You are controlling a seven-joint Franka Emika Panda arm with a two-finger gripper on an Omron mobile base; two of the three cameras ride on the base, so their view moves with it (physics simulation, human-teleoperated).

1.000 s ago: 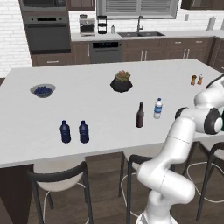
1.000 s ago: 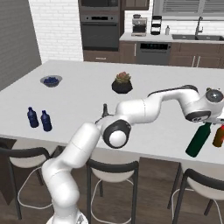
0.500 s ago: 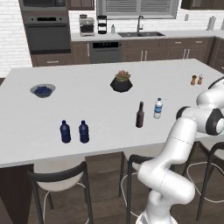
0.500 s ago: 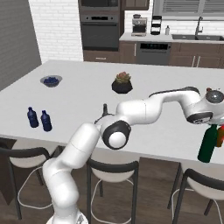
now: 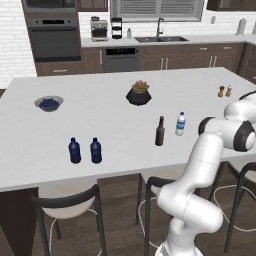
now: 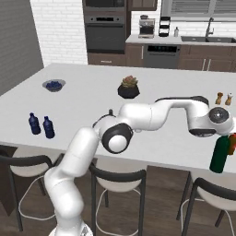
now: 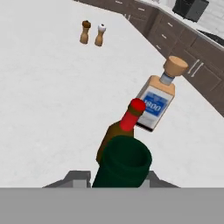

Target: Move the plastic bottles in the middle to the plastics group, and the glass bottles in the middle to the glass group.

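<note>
Fingers [image 7: 120,186] closed narrow around the neck of the tall dark green bottle [image 6: 219,154], seen from the right base camera hanging upright below the hand at the far right end of the bench [image 6: 92,92]. In the hand camera, green bottle mouth [image 7: 124,164] right between the finger tips, looking straight down it. Whether its base touches the bench or hangs clear: cannot tell.

Just beside the green bottle, a brown bottle with a red cap [image 7: 124,127] and a squat pale bottle with a blue label and cork stopper [image 7: 158,99], both standing on the bench; red cap also peeking out at the right edge of the right base camera [image 6: 231,143]. Farther off, two small shakers [image 7: 92,33] side by side.

Near the middle of the bench, slim dark brown bottle [image 5: 160,132] upright, clear water bottle [image 5: 180,124] with blue cap just to its right, close but apart. Two dark blue bottles [image 5: 84,150] standing together well to the left, near the front edge. Behind them, bowl of blue berries [image 5: 49,103] toward the left, potted plant in a dark pot [image 5: 139,93] near the centre.
</note>
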